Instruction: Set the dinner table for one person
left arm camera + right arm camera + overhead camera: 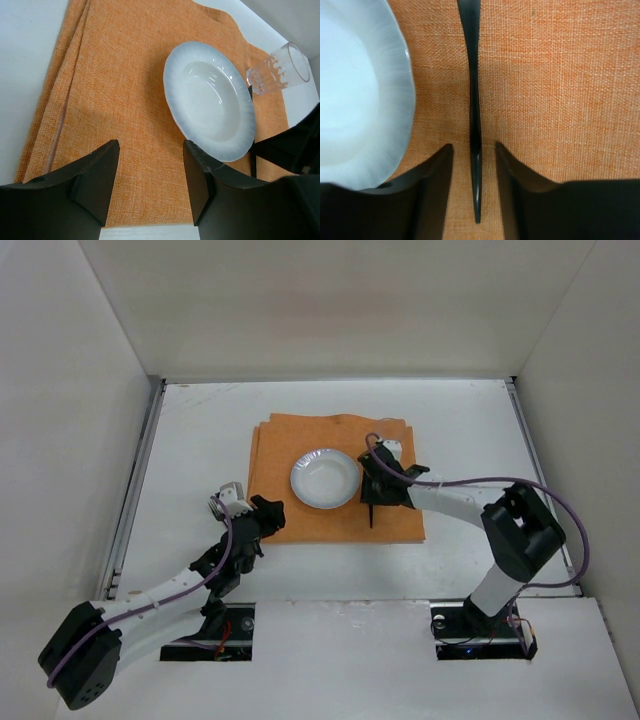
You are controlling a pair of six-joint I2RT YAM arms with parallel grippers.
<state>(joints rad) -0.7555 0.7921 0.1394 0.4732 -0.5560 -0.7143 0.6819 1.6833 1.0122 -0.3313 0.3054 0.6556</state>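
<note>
Top view: the white counter (200, 430) carries the orange placemat (275, 455), plate (325, 478) centred on it, your left hand (265, 512) at the mat's near-left edge; left wrist: that hand's fingers are apart and empty, a glass (277, 67) beyond the plate. Right wrist: your right hand (474, 147) straddles the black utensil (475, 125) just right of the plate, fingers apart, not gripping; rise straight up so you don't nudge it off parallel.

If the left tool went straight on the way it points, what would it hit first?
Probably the orange placemat: the open left tool aims at bare cloth, with the white plate just right of that line.
</note>
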